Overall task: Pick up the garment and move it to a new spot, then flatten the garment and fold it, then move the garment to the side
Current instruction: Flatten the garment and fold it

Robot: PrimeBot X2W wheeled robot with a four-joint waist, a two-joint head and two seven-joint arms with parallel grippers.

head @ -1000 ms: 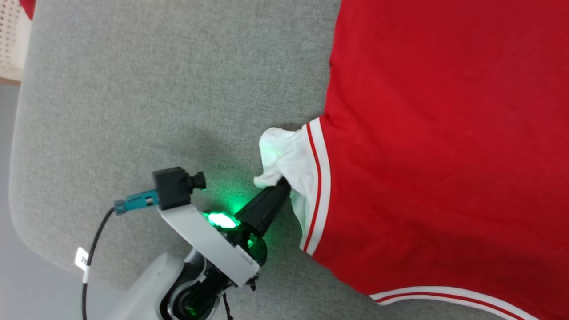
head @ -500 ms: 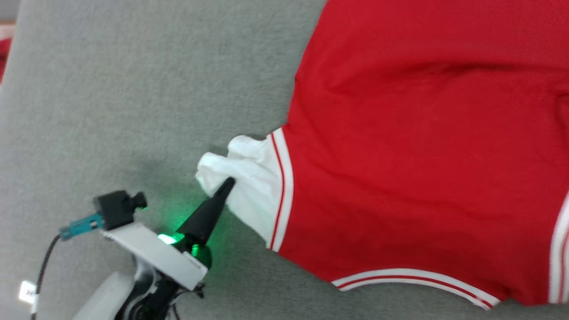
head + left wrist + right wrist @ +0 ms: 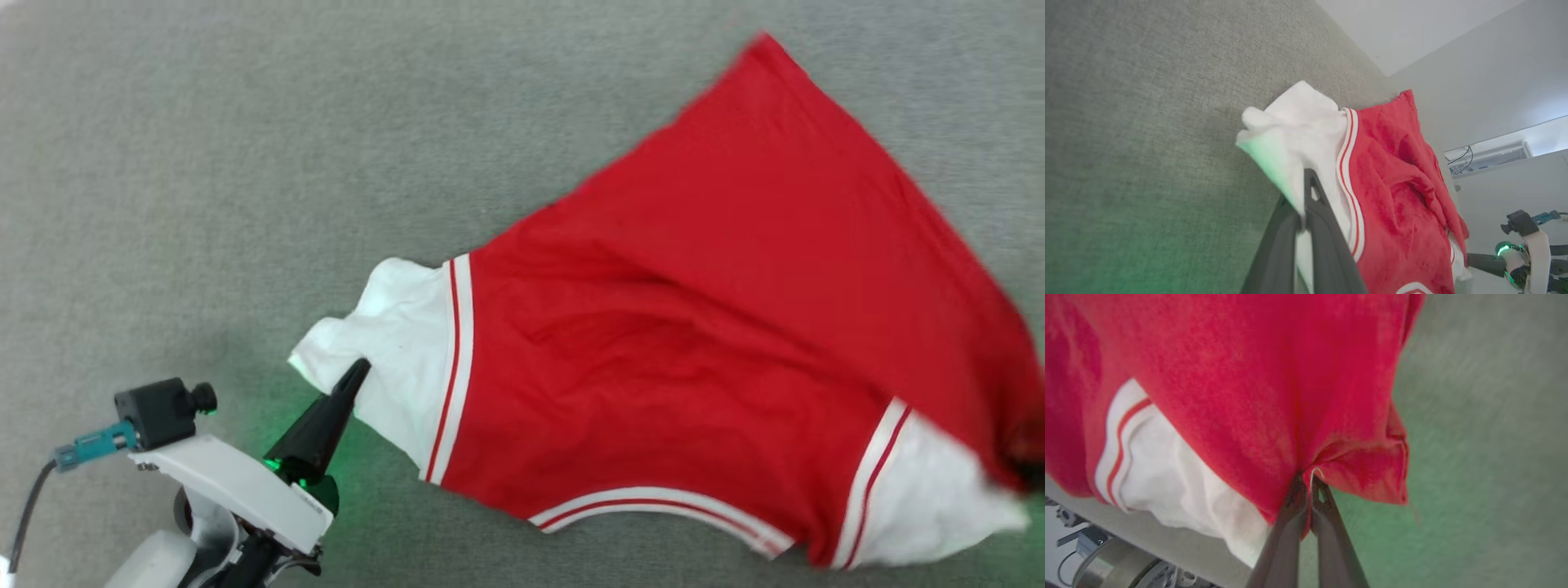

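- My left jaws are closed on a thin pinch of the white sleeve lining (image 3: pixel 1294 134). The fingers (image 3: pixel 1327 241) catch only its edge, just outside the striped trim (image 3: pixel 453 359).
- My right jaws are closed on a bunched fold of red cloth (image 3: pixel 1355 473) at the opposite side of the red jersey (image 3: pixel 694 310).
- The jersey lies slack between my two grips, mostly on the grey fabric-covered counter (image 3: pixel 204 147). Its far corner points away from me, and I cannot tell whether that corner touches the surface.
- A second white sleeve lining (image 3: pixel 931 498) sticks out on my right side, loose and crumpled.
- I judge I am in the moving step, with flattening and folding not yet done.
- Risk: the left pinch is shallow, so a sharp pull apart could drag the lining out of it and drop that side.
- Risk: the right grip holds a gathered wad, which may set down as a crease or trap a second layer.
- Risk: both turned-out linings could tuck under the body as I lay it down and leave lumps in the fold.
- Risk: the right wrist view shows the counter's edge (image 3: pixel 1180 555) close by, so cloth set down there could slide off.
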